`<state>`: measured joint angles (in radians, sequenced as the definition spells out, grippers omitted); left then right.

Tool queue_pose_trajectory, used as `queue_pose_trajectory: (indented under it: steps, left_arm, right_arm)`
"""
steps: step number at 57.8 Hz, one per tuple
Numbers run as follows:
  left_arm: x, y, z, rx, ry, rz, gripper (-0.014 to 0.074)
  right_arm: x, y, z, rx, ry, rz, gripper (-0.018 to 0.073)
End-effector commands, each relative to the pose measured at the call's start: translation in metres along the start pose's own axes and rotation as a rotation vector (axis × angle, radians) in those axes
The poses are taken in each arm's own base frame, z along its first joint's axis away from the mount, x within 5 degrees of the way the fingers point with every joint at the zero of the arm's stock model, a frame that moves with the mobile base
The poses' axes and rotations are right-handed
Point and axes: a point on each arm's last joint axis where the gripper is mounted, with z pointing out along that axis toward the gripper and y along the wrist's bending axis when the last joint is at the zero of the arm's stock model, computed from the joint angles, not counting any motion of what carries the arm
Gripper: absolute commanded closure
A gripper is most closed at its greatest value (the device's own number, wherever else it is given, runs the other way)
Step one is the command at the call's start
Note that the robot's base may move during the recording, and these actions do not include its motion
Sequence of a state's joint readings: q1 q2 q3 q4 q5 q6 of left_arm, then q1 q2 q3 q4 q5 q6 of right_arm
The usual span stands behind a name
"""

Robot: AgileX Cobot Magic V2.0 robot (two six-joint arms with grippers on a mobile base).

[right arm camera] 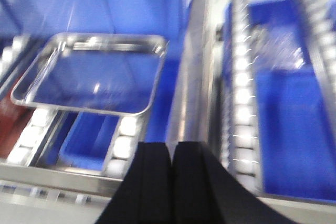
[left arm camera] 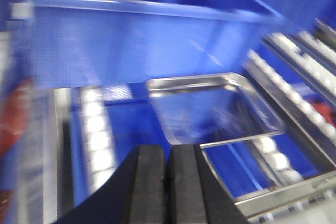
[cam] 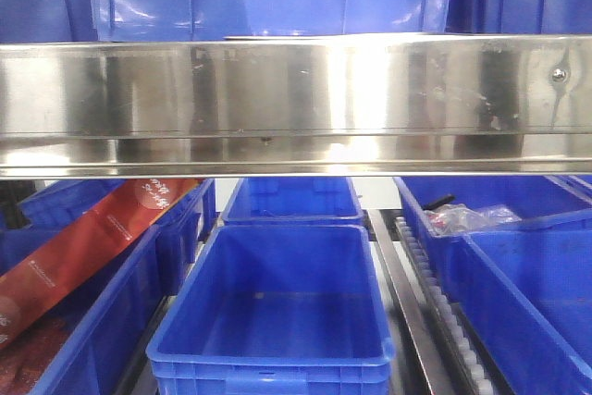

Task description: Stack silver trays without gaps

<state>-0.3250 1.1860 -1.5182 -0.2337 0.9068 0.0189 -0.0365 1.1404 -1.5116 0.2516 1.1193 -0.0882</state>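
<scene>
**Reach for the tray rim**

With left gripper (left arm camera: 168, 153) and right gripper (right arm camera: 173, 148) both pressed together and empty, spread before reaching. Look for the silver tray (right arm camera: 89, 74) ahead-right of the left tool, ahead-left of the right, resting on roller rails (right arm camera: 128, 140). Pinch opposite rims, lift level.

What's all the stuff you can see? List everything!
Shiny silver rectangular metal tray: one per wrist view, maybe the same, on white roller rails.
Long mirror-like steel shelf beam: one, silver, across front view.
Deep blue plastic bins: several, above and below the beam.
White roller rails: several, between bins.
Long red box: one, leaning across left bins.
Clear plastic bag: one, in right bin.
Left pincer: one, black, shut, empty.
Right pincer: one, black, shut, empty.
</scene>
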Motion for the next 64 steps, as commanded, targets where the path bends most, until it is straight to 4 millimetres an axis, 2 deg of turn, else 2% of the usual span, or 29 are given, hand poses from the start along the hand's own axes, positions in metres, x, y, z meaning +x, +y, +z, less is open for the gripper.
queue_pose_trajectory:
  steps: [1,7,14,21,31,35,41,45,53,56,64]
  left_arm:
    - [-0.008,-0.014,0.028,-0.02,0.03,0.035,0.0615]
    - [-0.011,-0.028,0.07,-0.112,0.073,0.103,0.0615]
    - [-0.009,-0.045,0.12,-0.121,0.127,0.152,0.0615]
    - [-0.009,-0.05,0.159,-0.126,0.153,0.168,0.0615]
    - [-0.002,-0.049,0.206,-0.156,0.196,0.193,0.0605]
    - [0.004,-0.048,0.22,-0.161,0.219,0.196,0.0575]
    - [0.016,-0.047,0.241,-0.164,0.249,0.204,0.0477]
    - [0.023,-0.046,0.252,-0.166,0.267,0.205,0.0396]
    - [0.033,-0.043,0.267,-0.193,0.294,0.173,0.0218]
    - [0.035,-0.041,0.27,-0.208,0.293,0.149,0.0183]
    - [0.042,-0.039,0.278,-0.227,0.312,0.129,0.0173]
  right_arm:
    - [-0.02,0.01,0.015,-0.04,0.008,-0.051,0.0638]
    - [-0.04,0.021,0.04,-0.05,0.015,-0.112,0.0638]
    - [-0.051,0.028,0.089,-0.014,0.092,-0.141,0.0638]
    - [-0.052,0.027,0.14,-0.002,0.176,-0.113,0.0638]
    - [-0.043,0.025,0.193,0.002,0.268,-0.098,0.0617]
    - [-0.04,0.023,0.207,0.005,0.281,-0.095,0.0532]
    - [-0.034,0.022,0.228,-0.007,0.306,-0.08,0.0275]
    - [-0.03,0.021,0.24,-0.006,0.325,-0.077,0.0181]
    - [-0.02,0.018,0.262,-0.003,0.372,-0.06,0.0216]
    - [-0.016,0.017,0.269,-0.001,0.389,-0.059,0.0232]
    - [-0.011,0.016,0.282,0.002,0.401,-0.056,0.0239]
